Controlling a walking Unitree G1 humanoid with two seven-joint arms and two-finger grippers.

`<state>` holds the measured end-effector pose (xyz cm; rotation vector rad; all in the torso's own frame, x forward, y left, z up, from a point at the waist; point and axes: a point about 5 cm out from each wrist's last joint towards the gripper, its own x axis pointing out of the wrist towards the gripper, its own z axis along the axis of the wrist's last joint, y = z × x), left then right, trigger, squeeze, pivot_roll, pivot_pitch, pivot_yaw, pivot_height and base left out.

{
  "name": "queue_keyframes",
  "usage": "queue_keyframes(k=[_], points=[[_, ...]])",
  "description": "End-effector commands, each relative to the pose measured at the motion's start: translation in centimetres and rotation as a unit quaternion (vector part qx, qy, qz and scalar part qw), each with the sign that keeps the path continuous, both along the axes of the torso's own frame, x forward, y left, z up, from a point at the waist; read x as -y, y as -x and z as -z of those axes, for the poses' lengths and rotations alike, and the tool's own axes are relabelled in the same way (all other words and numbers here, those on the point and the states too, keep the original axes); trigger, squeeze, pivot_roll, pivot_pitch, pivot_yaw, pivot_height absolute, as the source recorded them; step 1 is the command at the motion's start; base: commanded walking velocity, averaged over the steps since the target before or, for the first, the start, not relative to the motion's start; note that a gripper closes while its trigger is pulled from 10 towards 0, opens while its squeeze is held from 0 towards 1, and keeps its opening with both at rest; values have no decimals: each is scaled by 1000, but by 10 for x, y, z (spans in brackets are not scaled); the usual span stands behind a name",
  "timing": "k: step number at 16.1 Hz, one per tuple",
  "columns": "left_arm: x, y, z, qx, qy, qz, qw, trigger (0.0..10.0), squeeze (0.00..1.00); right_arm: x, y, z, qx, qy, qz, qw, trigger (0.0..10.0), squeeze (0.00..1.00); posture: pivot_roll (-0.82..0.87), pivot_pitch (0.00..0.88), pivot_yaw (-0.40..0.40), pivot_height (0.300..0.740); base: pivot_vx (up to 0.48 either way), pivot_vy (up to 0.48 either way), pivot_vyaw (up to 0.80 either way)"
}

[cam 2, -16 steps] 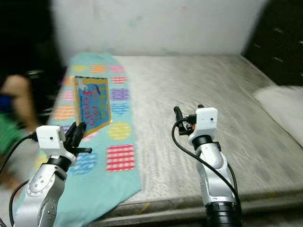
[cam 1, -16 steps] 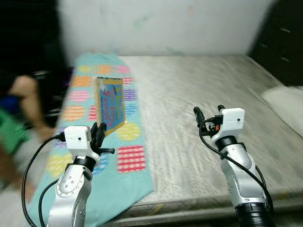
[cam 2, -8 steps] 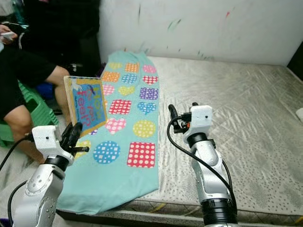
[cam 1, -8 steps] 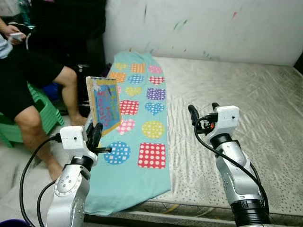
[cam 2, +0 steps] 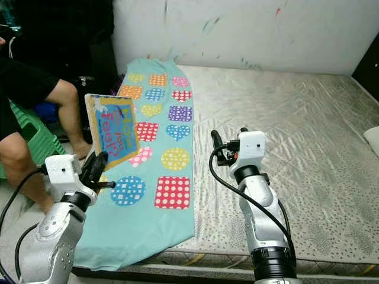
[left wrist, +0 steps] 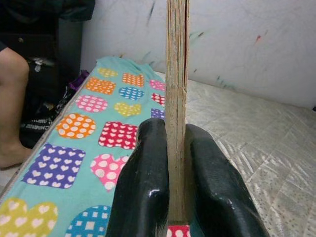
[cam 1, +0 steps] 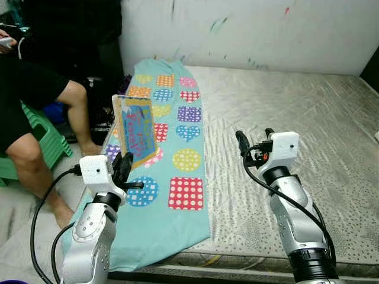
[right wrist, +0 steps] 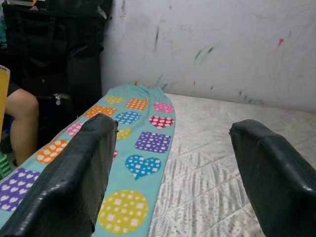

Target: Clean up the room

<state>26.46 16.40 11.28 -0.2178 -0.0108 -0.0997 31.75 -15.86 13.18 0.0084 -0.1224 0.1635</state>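
Leftmost: left gripper (cam 1: 122,167) clamped on picture book (cam 1: 136,128), upright above blanket (cam 1: 177,171) on mattress (cam 1: 296,136). Best carried level, grip firm, clear of seated person (cam 1: 35,112). Rightward: right gripper (cam 1: 253,141) spread, empty.

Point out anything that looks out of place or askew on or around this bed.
The teal patterned blanket covers just one side strip of the bare mattress, its lower end drooping over the mattress edge. The wall has paint smears. The left gripper holds a picture book upright above the blanket.
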Motion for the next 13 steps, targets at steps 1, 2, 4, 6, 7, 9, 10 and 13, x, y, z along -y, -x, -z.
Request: queue_keyframes(k=[1, 2, 4, 6, 7, 9, 10, 13], points=[[0, -3, -8, 17, -3, 5, 1000, 10000, 0, 2, -2, -3, 5, -4, 3, 1000, 10000, 0, -73, 0, -36, 740, 0, 356, 0], [0, -3, -8, 16, -2, 5, 1000, 10000, 0, 1, -2, -2, 5, -5, 3, 1000, 10000, 0, -73, 0, -35, 740, 0, 480, 0], [0, -4, -7, 14, -1, 5, 1000, 10000, 0, 1, -2, -2, 5, -5, 3, 1000, 10000, 0, -73, 0, -35, 740, 0, 480, 0], [0, -4, -8, 17, 1, 5, 1000, 10000, 0, 1, -3, -2, 5, -5, 4, 1000, 10000, 0, -74, 0, -34, 740, 0, 480, 0], [0, -4, -9, 21, -1, 6, 1000, 10000, 0, 1, -3, -2, 5, -5, 4, 1000, 10000, 0, -73, 0, -34, 740, 0, 0, 0], [1, -4, -10, 24, 1, 10, 1000, 10000, 0, 1, -3, -2, 5, -5, 4, 1000, 10000, 0, -74, 0, -34, 740, 0, 0, 0], [2, -4, -10, 24, -2, 11, 1000, 10000, 0, 1, -3, -2, 5, -4, 3, 1000, 10000, 0, -74, 0, -34, 740, 0, 0, 0], [3, -5, -10, 26, -4, 13, 1000, 10000, 0, 1, -3, -2, 6, -2, 3, 1000, 10000, 0, -77, 0, -36, 740, 0, -162, 0]])
